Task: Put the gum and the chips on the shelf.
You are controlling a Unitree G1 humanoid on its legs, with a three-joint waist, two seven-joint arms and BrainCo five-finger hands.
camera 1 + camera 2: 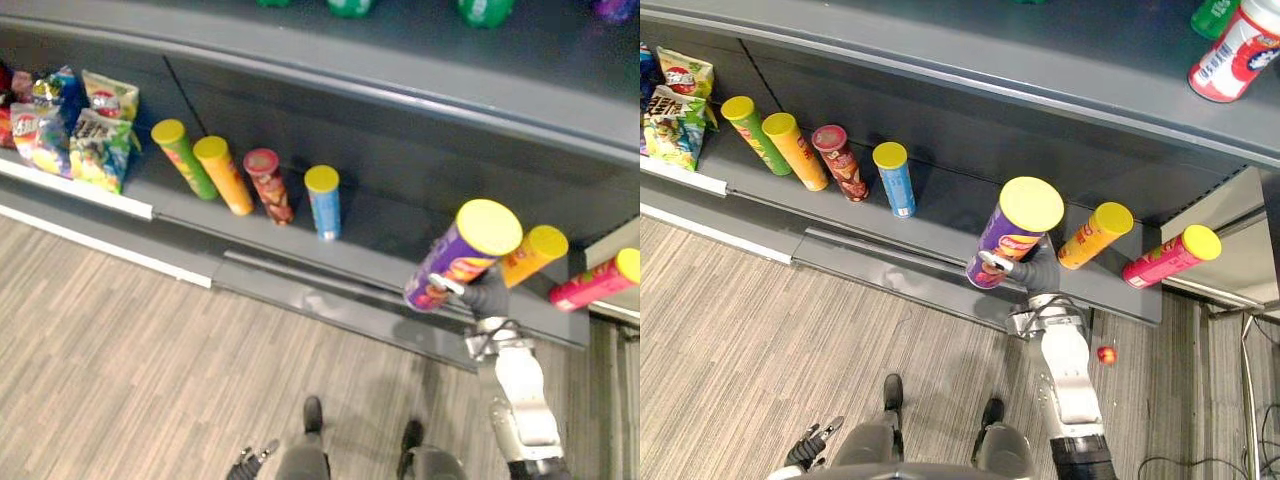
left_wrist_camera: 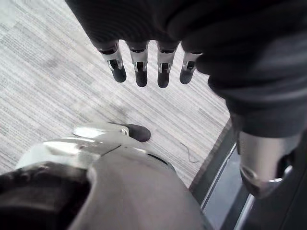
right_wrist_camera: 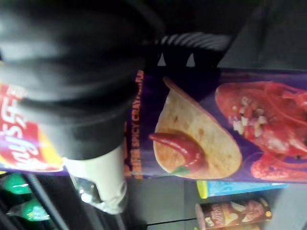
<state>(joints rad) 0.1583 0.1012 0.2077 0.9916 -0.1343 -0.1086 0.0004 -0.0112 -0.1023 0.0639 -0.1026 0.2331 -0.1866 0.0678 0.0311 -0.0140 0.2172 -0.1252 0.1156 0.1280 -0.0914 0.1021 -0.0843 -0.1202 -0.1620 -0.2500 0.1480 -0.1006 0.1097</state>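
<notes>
My right hand (image 1: 1037, 274) is shut on a purple chips can (image 1: 1008, 241) with a yellow lid, holding it tilted just above the grey shelf (image 1: 940, 225), left of an orange can (image 1: 1093, 236). In the right wrist view the purple can (image 3: 216, 124) fills the space past the hand's dark cover (image 3: 72, 81). Several chips cans stand in a row on the shelf: green (image 1: 184, 158), orange (image 1: 224, 175), dark red (image 1: 268, 185) and blue (image 1: 323, 201). My left hand (image 2: 144, 62) hangs low by my side with straight fingers and holds nothing.
A pink can (image 1: 1170, 257) stands at the shelf's right end. Snack bags (image 1: 85, 130) stand at the shelf's left end. Bottles (image 1: 1240, 45) stand on the upper shelf. A small red thing (image 1: 1106, 354) lies on the wood-look floor (image 1: 120, 360) below.
</notes>
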